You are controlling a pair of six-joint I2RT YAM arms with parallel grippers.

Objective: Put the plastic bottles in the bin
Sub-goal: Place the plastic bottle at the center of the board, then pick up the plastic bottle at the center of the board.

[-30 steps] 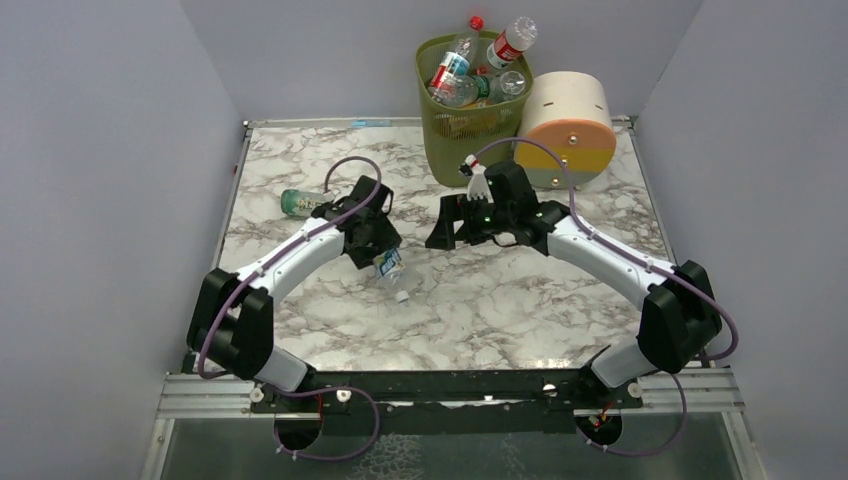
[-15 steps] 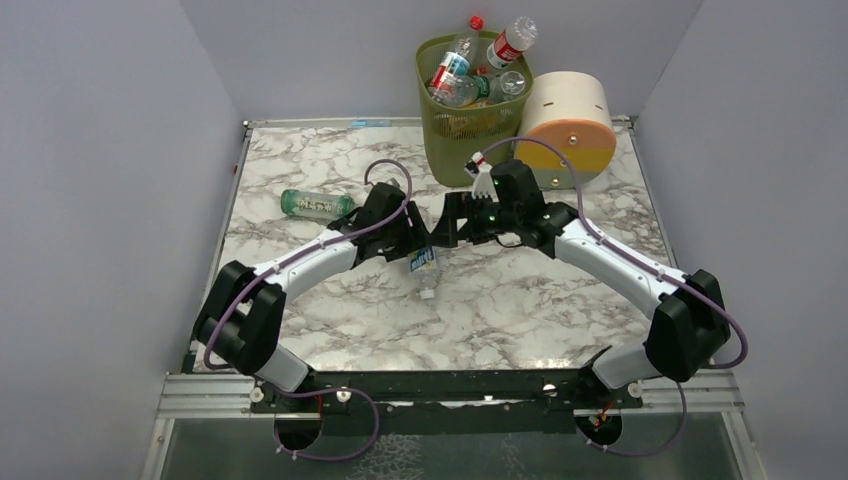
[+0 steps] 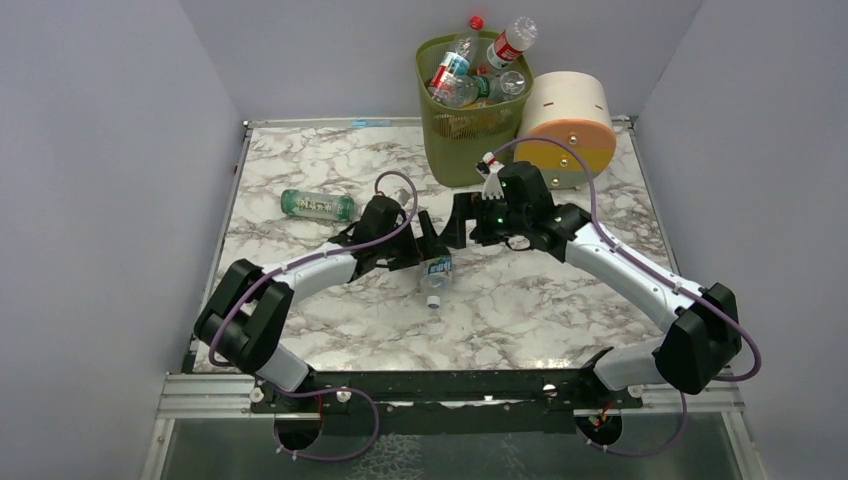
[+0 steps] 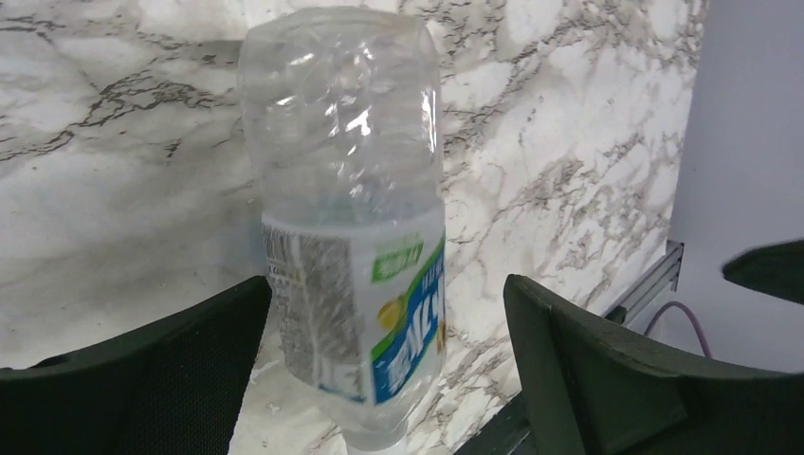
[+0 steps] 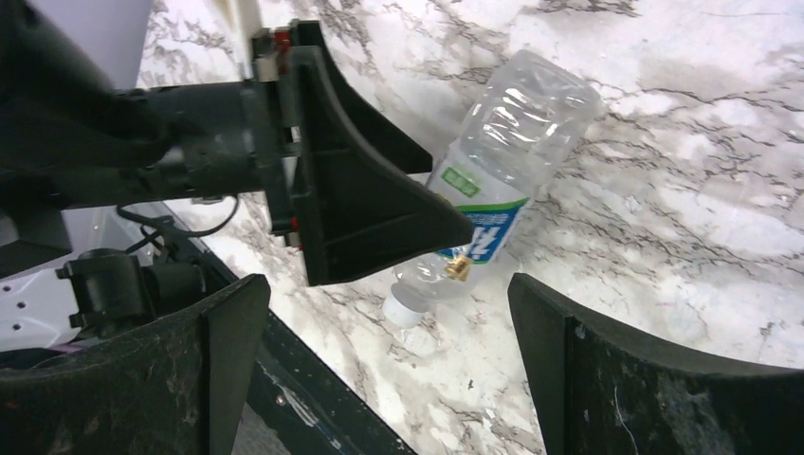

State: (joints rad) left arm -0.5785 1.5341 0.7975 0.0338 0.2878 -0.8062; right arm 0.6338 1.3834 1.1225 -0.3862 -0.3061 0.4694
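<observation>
A clear plastic bottle (image 3: 436, 273) with a blue, green and white label and a white cap lies mid-table, cap toward the near edge. It sits between the fingers of my left gripper (image 3: 428, 248), which stands open. In the left wrist view the bottle (image 4: 351, 227) is slightly blurred, close to the left finger and with a gap to the right finger (image 4: 607, 370). My right gripper (image 3: 458, 222) hangs open and empty just behind it, and its wrist view shows the bottle (image 5: 507, 142) beyond the left gripper's finger. A green-tinted bottle (image 3: 317, 205) lies at the left. The olive mesh bin (image 3: 470, 135) stands at the back, piled with several bottles.
A cream drum (image 3: 570, 125) with an orange and yellow face lies right of the bin, close behind the right arm. Grey walls enclose the marble table (image 3: 520, 300) on three sides. A black rail (image 3: 450, 385) runs along the near edge.
My left arm carried the labelled bottle rightward to the table's middle, then its jaws opened and let go of it. The right arm drew slightly right and back.
</observation>
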